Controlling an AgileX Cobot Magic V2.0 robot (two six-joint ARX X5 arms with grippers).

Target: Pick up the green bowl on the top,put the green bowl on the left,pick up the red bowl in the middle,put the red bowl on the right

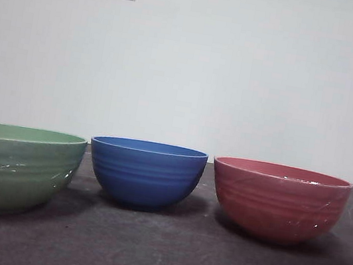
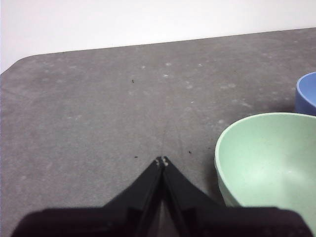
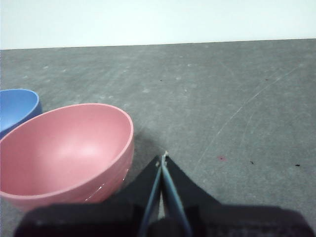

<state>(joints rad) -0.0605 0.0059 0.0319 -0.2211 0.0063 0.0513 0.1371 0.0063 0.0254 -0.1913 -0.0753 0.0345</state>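
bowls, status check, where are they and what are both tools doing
Left tool shut, empty, beside green bowl. Right tool shut, empty, beside red bowl. Blue bowl between them, all apart. Nothing in the way.

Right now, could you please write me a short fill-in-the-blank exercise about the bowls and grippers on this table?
1. The bowl standing between the green bowl and the red bowl is ____.
2. The jaws of the left gripper are ____.
3. All three bowls stand with their openings facing ____.
4. The right gripper sits beside the ____ bowl, holding nothing.

Missing words: blue; shut; up; red
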